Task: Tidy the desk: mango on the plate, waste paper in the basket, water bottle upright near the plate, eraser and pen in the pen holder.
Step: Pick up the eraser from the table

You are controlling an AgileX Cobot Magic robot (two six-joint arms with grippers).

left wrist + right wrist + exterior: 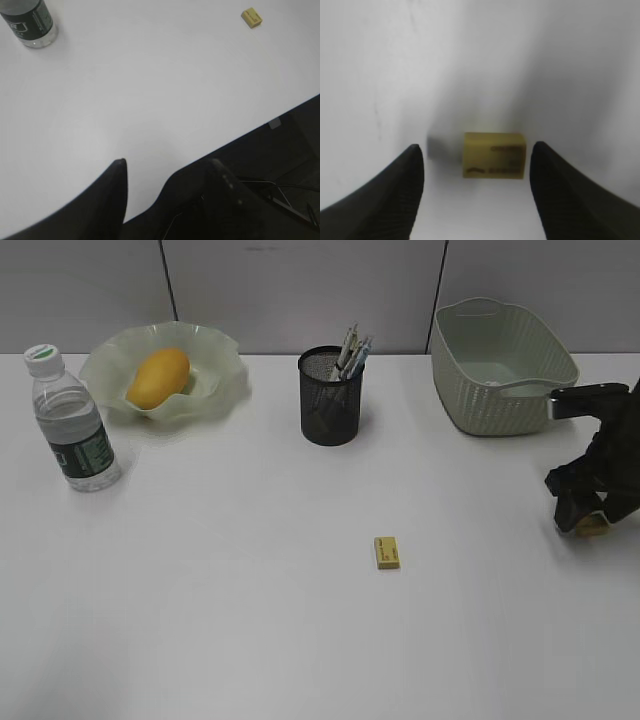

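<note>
Lying alone on the white surface, a yellow eraser sat nearest. Right tool stood with jaws apart around a second eraser, not gripping; left tool hung parted, empty. Farther back: upright water bottle, pen holder with pens, basket, mango on plate.

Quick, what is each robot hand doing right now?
Left hand: open, holding nothing.
Right hand: open around a yellow eraser on the desk, not gripping it.
</note>
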